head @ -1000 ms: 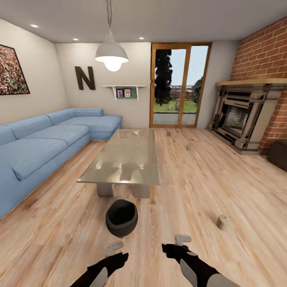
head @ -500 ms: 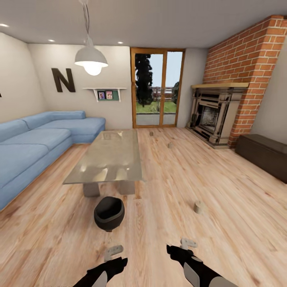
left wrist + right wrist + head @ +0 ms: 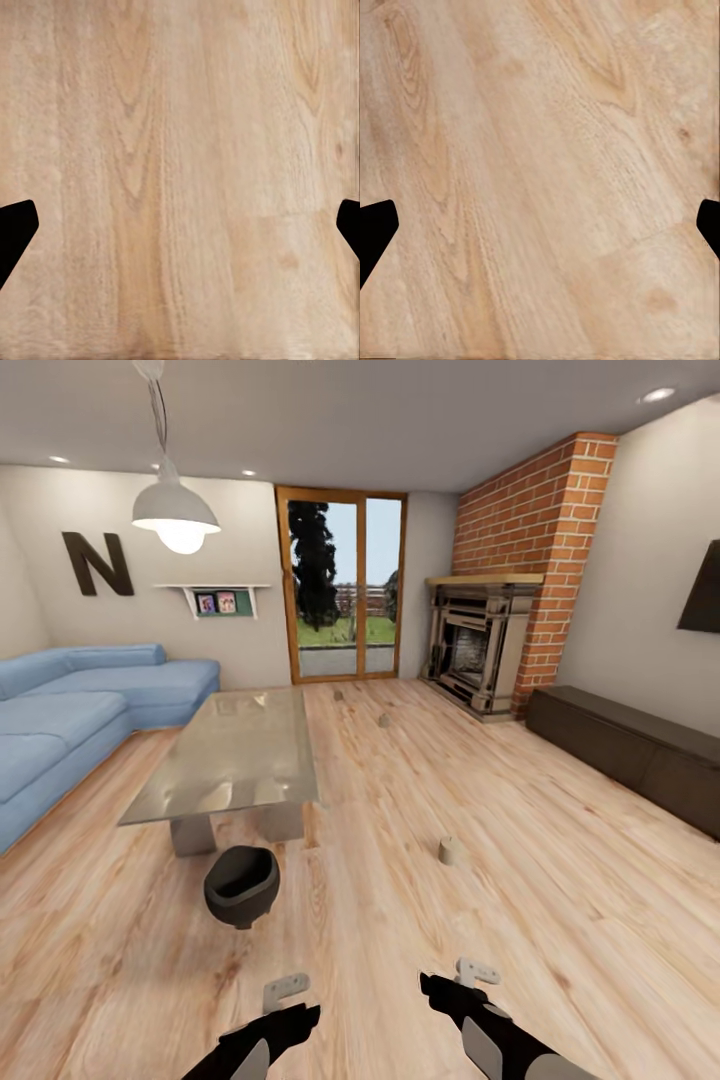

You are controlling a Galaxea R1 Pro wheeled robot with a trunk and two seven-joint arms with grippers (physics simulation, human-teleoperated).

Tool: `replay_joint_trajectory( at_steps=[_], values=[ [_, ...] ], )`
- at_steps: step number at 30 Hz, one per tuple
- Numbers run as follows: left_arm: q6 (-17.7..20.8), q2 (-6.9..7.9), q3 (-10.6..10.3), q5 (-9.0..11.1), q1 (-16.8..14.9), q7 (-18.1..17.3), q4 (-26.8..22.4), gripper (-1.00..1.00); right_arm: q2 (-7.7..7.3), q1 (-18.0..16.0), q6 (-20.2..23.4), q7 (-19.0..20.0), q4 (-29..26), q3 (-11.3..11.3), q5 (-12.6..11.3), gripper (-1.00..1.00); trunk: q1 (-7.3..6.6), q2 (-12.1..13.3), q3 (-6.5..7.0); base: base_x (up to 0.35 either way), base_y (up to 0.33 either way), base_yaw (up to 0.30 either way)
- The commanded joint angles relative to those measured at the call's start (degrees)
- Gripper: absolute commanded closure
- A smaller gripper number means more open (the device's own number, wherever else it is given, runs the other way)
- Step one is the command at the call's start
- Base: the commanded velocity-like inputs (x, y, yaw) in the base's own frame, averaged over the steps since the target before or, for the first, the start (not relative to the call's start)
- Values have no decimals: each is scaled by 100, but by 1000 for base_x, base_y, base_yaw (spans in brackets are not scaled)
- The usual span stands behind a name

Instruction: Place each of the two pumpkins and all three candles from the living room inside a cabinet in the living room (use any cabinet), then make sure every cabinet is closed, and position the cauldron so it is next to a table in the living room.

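The glossy black cauldron (image 3: 241, 885) stands on the wood floor just in front of the grey glass coffee table (image 3: 230, 755). Three beige candles rest on the floor: one (image 3: 450, 850) mid-room, two (image 3: 384, 720) (image 3: 339, 695) farther off toward the glass door. The low dark-brown cabinet (image 3: 630, 750) runs along the right wall, its fronts shut. The pumpkins are out of view. My left gripper (image 3: 285, 994) and right gripper (image 3: 476, 972) hang low at the frame's bottom, both open, with bare floor between the fingers (image 3: 16, 229) (image 3: 376, 229).
A blue corner sofa (image 3: 70, 725) lines the left side. A brick fireplace (image 3: 480, 645) sits at the back right, a glass door (image 3: 340, 595) at the back, a dark screen (image 3: 702, 588) above the cabinet. Wide wood floor lies between table and cabinet.
The whole view has swung to the right: the sofa, table and cauldron slid left in the picture and the cabinet came into sight. Both arms hold the same pose.
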Motion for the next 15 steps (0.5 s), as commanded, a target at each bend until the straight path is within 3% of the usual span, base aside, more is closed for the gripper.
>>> replay_joint_trajectory(
  at_steps=[1, 7, 15],
  values=[
    [16, 7, -39, 55, -1, 41, -17, -100, 0, -5, -22, -19, 5, 46, -52, -100, -3, -3, -1, -235, -30, -272],
    [-23, 9, -49, 59, -1, 13, -38, -100, 0, -3, -21, -19, 5, 42, -63, -100, -3, -3, 24, -88, -170, -272],
    [-49, 9, -56, 51, -1, 24, -40, -100, -2, -3, -25, -28, 13, 42, -78, -100, -3, -3, 59, 176, -238, -272]
  ],
)
